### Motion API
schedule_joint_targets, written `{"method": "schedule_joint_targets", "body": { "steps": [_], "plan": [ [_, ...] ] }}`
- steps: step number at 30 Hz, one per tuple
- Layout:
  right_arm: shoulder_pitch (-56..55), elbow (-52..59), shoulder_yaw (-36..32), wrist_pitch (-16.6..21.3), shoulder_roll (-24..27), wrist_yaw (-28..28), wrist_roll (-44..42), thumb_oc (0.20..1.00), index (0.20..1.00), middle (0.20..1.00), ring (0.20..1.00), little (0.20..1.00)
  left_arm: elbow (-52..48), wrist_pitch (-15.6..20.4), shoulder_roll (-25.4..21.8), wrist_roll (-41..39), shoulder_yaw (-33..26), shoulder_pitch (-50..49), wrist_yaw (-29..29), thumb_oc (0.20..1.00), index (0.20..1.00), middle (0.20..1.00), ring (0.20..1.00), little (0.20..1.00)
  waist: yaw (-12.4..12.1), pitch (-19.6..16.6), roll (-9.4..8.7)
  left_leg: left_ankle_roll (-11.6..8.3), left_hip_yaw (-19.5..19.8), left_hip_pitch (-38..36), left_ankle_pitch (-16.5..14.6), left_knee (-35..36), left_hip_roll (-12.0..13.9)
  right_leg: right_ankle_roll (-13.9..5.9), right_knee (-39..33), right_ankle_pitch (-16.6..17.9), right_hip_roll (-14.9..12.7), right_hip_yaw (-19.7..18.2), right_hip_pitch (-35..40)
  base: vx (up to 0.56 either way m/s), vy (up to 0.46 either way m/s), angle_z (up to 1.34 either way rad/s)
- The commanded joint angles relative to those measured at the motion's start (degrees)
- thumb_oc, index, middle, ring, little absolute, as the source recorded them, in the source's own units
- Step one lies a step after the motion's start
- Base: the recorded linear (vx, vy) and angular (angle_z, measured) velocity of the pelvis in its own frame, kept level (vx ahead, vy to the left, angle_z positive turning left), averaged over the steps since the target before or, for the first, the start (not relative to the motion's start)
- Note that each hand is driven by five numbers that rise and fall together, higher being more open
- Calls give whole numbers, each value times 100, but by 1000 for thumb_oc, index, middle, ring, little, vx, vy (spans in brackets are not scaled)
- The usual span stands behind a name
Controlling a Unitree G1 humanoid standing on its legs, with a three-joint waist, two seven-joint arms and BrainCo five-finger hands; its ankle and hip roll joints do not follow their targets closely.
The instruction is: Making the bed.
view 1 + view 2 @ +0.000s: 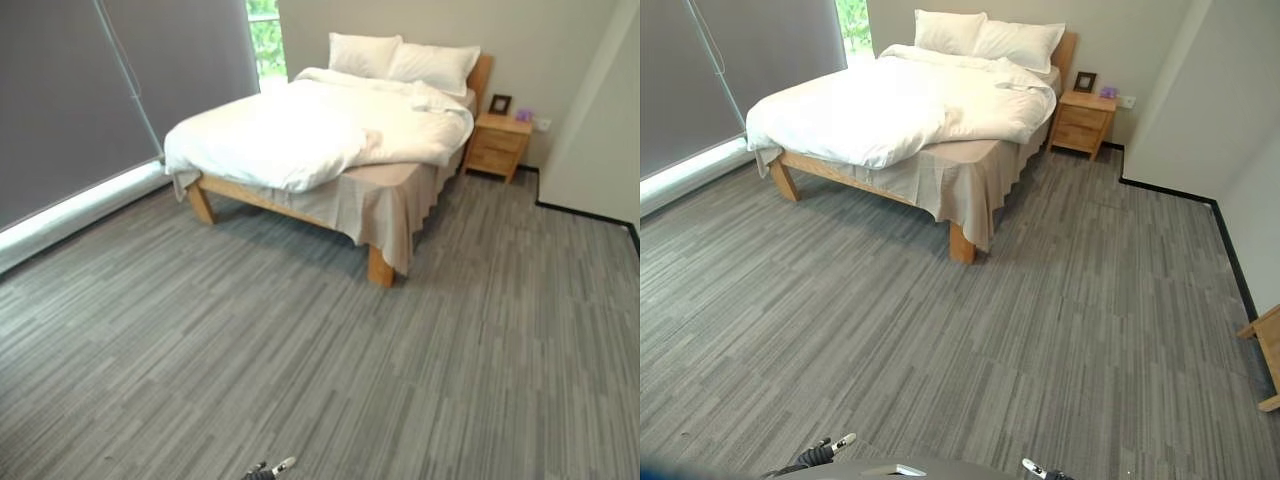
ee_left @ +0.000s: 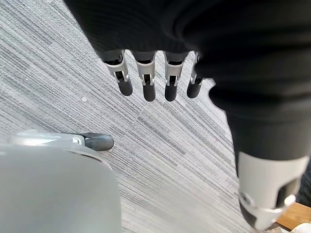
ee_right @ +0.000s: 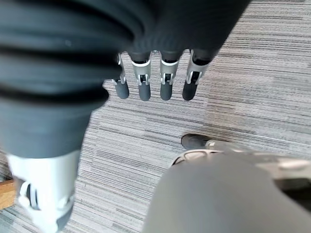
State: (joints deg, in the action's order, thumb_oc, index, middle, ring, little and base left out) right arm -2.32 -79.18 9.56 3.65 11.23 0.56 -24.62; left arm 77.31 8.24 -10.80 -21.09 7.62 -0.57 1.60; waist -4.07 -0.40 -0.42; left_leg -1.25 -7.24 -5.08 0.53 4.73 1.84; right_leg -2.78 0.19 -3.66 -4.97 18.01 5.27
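Still well apart from the bed point(image 1: 330, 150), I stand on grey striped carpet floor point(image 1: 300, 350) with both hands hanging empty: my left hand point(image 2: 146, 80) and my right hand point(image 3: 153, 82) each show straight, relaxed silver fingers with dark tips, pointing down at the floor and holding nothing.

The bed sits across the room, against the far wall, between the big window with its grey roller blind point(image 1: 70, 90) and a small wooden nightstand point(image 1: 500, 145). Its frame is pale wood on square legs. A beige sheet point(image 1: 385, 205) hangs in soft pleats over the near corner, left bare where the white duvet point(image 1: 300, 135) has bunched up toward the middle. The duvet looks thick, soft and rumpled, with one folded edge lying crooked. Two plump white pillows point(image 1: 400, 58) lean at the headboard. On the nightstand stand a small dark picture frame point(image 1: 500, 103) and something small and purple point(image 1: 524, 115) that I cannot make out.

The risks, as I judge them: a soft, heavy duvet may slip out of a loose pinch, or drag the sheet and pillows askew if I pull from one corner only. The jutting near leg point(image 1: 380, 268) could catch my step as I come close, and a wide sweep of an arm near the headboard could knock the frame off the nightstand.
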Motion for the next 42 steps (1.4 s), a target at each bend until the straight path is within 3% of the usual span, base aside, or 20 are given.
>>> {"method": "schedule_joint_targets", "body": {
  "steps": [1, 3, 5, 8, 10, 11, 13, 16, 19, 22, 27, 29, 31, 33, 34, 35, 36, 38, 39, 42],
  "plan": [
    [401, -237, 123, 6, -102, 56, 244, 1000, 1000, 1000, 1000, 1000, 396, 64, 99, 381, -55, 364, 42, 1000, 1000, 1000, 1000, 1000, -99, 50, -359, -19, 268, -100, 7, 27, -195, -421, -519, 564, -280, -295, 202, 0, 0, 0],
    [405, -252, 124, 3, -103, 47, 260, 1000, 1000, 1000, 1000, 1000, 415, 60, 96, 470, -20, 359, 50, 1000, 1000, 1000, 1000, 1000, -89, 39, -359, -16, 258, -111, -3, 27, -198, -423, -519, 564, -281, -311, 212, 0, 0, 0],
    [443, -77, -159, 25, -84, 279, -776, 1000, 1000, 1000, 1000, 1000, 450, 35, 4, 327, -77, 380, 145, 1000, 1000, 1000, 1000, 1000, -55, 10, -351, -24, 219, -147, -30, 27, -196, -429, -519, 553, -282, -342, 226, 30, 12, -6],
    [504, 1368, -208, 256, 189, 257, -1241, 1000, 1000, 1000, 1000, 1000, -247, 174, -428, -226, -230, 574, 42, 1000, 1000, 1000, 1000, 1000, 58, 49, -321, -56, 127, -186, -35, 27, -182, -448, -519, 574, -261, -436, 215, -7, 9, -13],
    [550, 2402, -221, 315, 492, 79, -1071, 1000, 1000, 1000, 1000, 1000, -706, 170, -727, -355, -290, 810, -156, 1000, 1000, 1000, 1000, 1000, 131, 47, -289, -63, 86, -141, -12, 27, -180, -464, -519, 614, -262, -485, 144, -34, 26, -23],
    [638, 3498, -263, 335, 838, -58, -855, 1000, 1000, 1000, 1000, 1000, -1725, 157, -1034, -538, -188, 1023, -290, 1000, 1000, 1000, 1000, 1000, 193, 109, -236, -66, 55, -152, 1, 27, -177, -485, -519, 645, -251, -518, 139, -37, 29, -12],
    [690, 3899, -282, 337, 1036, -98, -659, 1000, 1000, 1000, 1000, 1000, -2327, 114, -1223, -479, -102, 1072, -303, 1000, 1000, 1000, 1000, 1000, 206, 113, -220, -61, 62, -122, 19, 27, -178, -496, -519, 669, -255, -510, 101, -30, 19, -7],
    [560, 5308, -438, 395, 1351, -154, -458, 1000, 1000, 1000, 1000, 1000, -4830, 151, -1661, -956, -83, 652, -270, 1000, 1000, 1000, 1000, 1000, 178, 159, -195, -40, 102, -77, 39, 27, -188, -523, -519, 694, -268, -465, 69, -9, 14, -7],
    [464, 5924, -386, 440, 1482, -50, -233, 1000, 1000, 1000, 1000, 1000, -5861, 164, -1738, -1012, -97, 262, -129, 1000, 1000, 1000, 1000, 1000, 138, 207, -219, -22, 139, -74, 24, 27, -202, -529, -519, 688, -293, -451, 83, 0, 0, 0],
    [375, 6112, -223, 406, 1465, 89, -87, 1000, 1000, 1000, 1000, 1000, -6034, 162, -1531, -1085, -57, 151, -96, 1000, 1000, 1000, 1000, 1000, 103, 238, -248, -8, 144, -89, -11, 27, -218, -530, -519, 665, -308, -442, 100, 39, 25, 1],
    [351, 6074, -162, 361, 1102, 116, -991, 1000, 1000, 1000, 1000, 1000, -5937, 40, -1445, -912, -83, 340, -340, 1000, 1000, 1000, 1000, 1000, 54, 311, -271, 10, 134, -59, -25, 27, -246, -549, -519, 647, -346, -422, 92, 27, 19, 0],
    [391, 6216, -183, 434, 1060, 137, -987, 1000, 1000, 1000, 1000, 1000, -6064, 72, -1479, -889, -178, 327, -376, 1000, 1000, 1000, 1000, 1000, 35, 372, -266, 35, 124, -10, -38, 11, -275, -577, -519, 669, -391, -426, 48, 4, 84, -1],
    [533, 6247, -178, 496, 1061, 65, -916, 1000, 1000, 1000, 1000, 1000, -6082, 111, -1492, -856, -204, 374, -410, 1000, 1000, 1000, 1000, 1000, 15, 486, -233, 120, 96, 93, -116, -101, -321, -612, -139, 617, -476, -526, -203, -37, 120, -6],
    [602, 6263, -148, 508, 1029, 14, -800, 1000, 1000, 1000, 1000, 1000, -6141, 108, -1482, -835, -210, 371, -436, 1000, 1000, 1000, 1000, 1000, -10, 609, -161, 249, 76, 130, -219, -162, -350, -697, 704, 634, -596, -696, -677, -17, 131, -13],
    [638, 6265, -127, 500, 995, -22, -678, 1000, 1000, 1000, 1000, 1000, -6183, 106, -1467, -826, -247, 332, -453, 1000, 1000, 1000, 1000, 1000, -2, 705, -131, 323, 25, 86, -269, -163, -374, -790, 1298, 870, -704, -741, -975, 97, 233, -28],
    [623, 6427, -101, 474, 960, -37, -515, 1000, 1000, 1000, 1000, 1000, -6250, 79, -1474, -779, -307, 280, -453, 1000, 1000, 1000, 1000, 1000, 75, 868, -24, 405, -35, -33, -345, -155, -354, -889, 2382, 1185, -765, -823, -1456, 183, 215, -37],
    [558, 6472, -131, 468, 934, -32, -456, 1000, 1000, 1000, 1000, 1000, -6277, 93, -1481, -745, -336, 247, -448, 1000, 1000, 1000, 1000, 1000, 138, 936, 5, 396, -30, -142, -403, -150, -319, -894, 2572, 1293, -808, -808, -1725, 288, 155, -33],
    [433, 6591, -221, 423, 916, 19, -398, 1000, 1000, 1000, 1000, 1000, -6356, 72, -1480, -701, -413, 188, -407, 1000, 1000, 1000, 1000, 1000, 254, 952, 12, 281, -99, -436, -492, -21, -259, -890, 1941, 1323, -1019, -536, -1965, 457, -43, -6],
    [344, 6635, -299, 436, 930, 21, -419, 1000, 1000, 1000, 1000, 1000, -6397, 93, -1525, -654, -452, 223, -385, 1000, 1000, 1000, 1000, 1000, 403, 957, -51, 110, -18, -701, -669, 27, -242, -952, 1052, 1506, -1115, -478, -2094, 622, -171, 14],
    [307, 6549, -318, 423, 929, -8, -421, 1000, 1000, 1000, 1000, 1000, -6251, 120, -1529, -681, -426, 545, -394, 1000, 1000, 1000, 1000, 1000, 682, 993, -54, -217, 129, -1217, -867, 27, 71, -1123, -416, 1917, -969, -435, -2318, 660, -220, 36]
  ]
}}
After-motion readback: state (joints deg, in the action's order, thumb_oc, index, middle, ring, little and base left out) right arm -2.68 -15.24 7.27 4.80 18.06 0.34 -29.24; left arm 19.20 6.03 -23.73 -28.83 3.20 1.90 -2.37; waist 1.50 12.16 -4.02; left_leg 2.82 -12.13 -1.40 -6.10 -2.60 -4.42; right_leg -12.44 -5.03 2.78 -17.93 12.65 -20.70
